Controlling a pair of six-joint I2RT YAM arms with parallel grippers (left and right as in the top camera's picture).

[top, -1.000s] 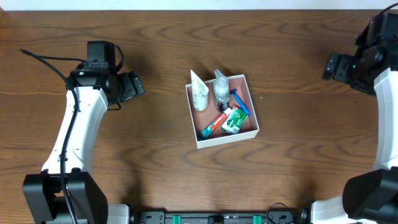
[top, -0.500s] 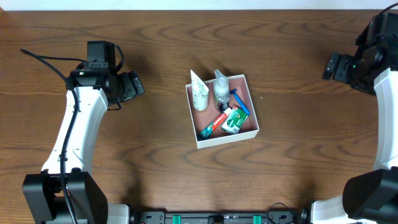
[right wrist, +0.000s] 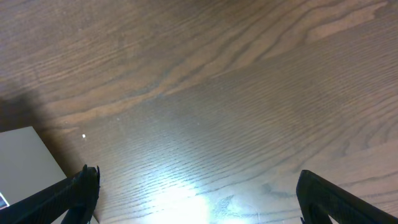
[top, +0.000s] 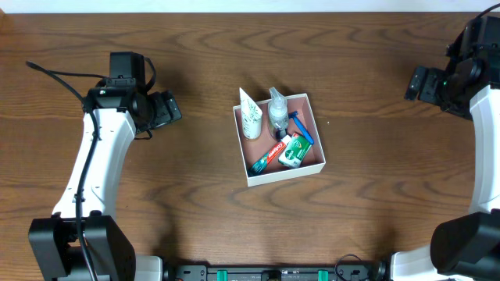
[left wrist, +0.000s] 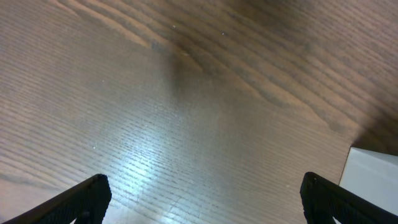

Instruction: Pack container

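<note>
Container (top: 286,176): middle of the table (top: 195,218), between the arms, well apart from both, open side up.
Axis: square, no long side; its walls sit slightly skewed to the table edges.
Left gripper (top: 170,106): fingers spread wide, holding nothing.
Right gripper (top: 416,83): fingers spread wide, holding nothing.

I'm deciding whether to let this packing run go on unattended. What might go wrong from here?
1. The white tube pokes past the container's far rim, so a nudge might tip it out onto the table.
2. The clear bottle, blue razor, toothpaste and green soap box lie crowded together; anything pushed in beside them would likely shove its neighbours.
</note>
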